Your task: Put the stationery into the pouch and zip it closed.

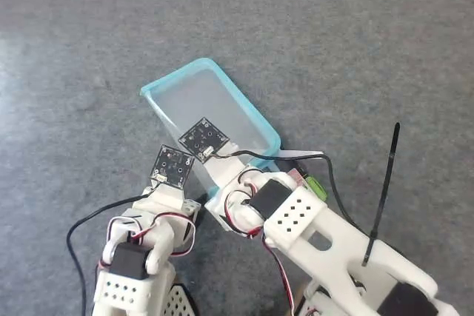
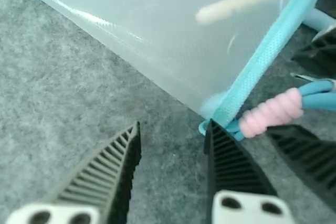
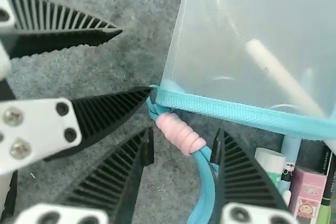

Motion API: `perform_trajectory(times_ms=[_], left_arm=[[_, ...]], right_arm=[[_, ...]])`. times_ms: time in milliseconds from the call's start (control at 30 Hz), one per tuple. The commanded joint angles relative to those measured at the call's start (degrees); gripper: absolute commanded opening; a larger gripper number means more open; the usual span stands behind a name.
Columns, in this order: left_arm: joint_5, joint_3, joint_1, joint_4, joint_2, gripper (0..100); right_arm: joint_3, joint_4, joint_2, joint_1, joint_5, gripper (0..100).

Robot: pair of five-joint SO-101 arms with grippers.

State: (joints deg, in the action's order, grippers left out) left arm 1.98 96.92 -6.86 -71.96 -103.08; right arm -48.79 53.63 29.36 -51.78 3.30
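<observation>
The translucent pouch [image 1: 211,105] with teal edging lies mid-table, and a white pen [image 3: 278,80] shows through its wall. My left gripper [image 2: 173,127] is open at the pouch's zipper-end corner [image 2: 212,114], with one fingertip [image 3: 144,95] touching it. My right gripper [image 3: 185,132] is open, its fingers on either side of the pink zipper pull [image 3: 178,132]. The pull hangs on a teal cord beside that corner. A pink eraser [image 3: 310,192] and a white stick [image 3: 270,161] lie at the pouch mouth. I cannot tell whether they are inside.
Grey felt [image 1: 74,72] covers the whole table. Both arms crowd the pouch's near end [image 1: 222,175]. A green item [image 1: 315,185] lies by the right arm. A black cable tie [image 1: 385,183] stands up from the right arm.
</observation>
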Motion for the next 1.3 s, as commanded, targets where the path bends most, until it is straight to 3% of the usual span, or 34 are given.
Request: perform_trajectory(times_ms=[0,133,267,433,733,1033,1267], left_arm=[[-0.4,-0.5,-0.6,-0.3,-1.1,19],[-0.3,-0.5,5.2,-0.2,-1.0,19],[-0.2,-0.5,22.2,0.9,-1.1,19],[-0.2,-0.5,38.7,5.4,-1.1,19],[-0.2,-0.5,39.7,6.1,-1.0,19],[-0.2,-0.5,39.7,6.1,-1.0,19],[-0.2,-0.5,39.7,6.1,-1.0,19]], right_arm=[[-1.0,-0.1,0.2,-0.3,-0.8,19.5],[-4.6,-5.1,0.2,-0.6,-0.8,19.5],[-6.1,-6.6,0.2,-0.7,-1.1,19.5],[-6.1,-6.6,0.2,-0.7,-12.2,19.5],[-6.1,-4.0,0.2,-0.7,-22.0,19.5],[-6.2,-4.2,-0.2,-1.0,-27.2,19.5],[-2.2,-4.9,-11.5,-3.0,-28.7,19.5]])
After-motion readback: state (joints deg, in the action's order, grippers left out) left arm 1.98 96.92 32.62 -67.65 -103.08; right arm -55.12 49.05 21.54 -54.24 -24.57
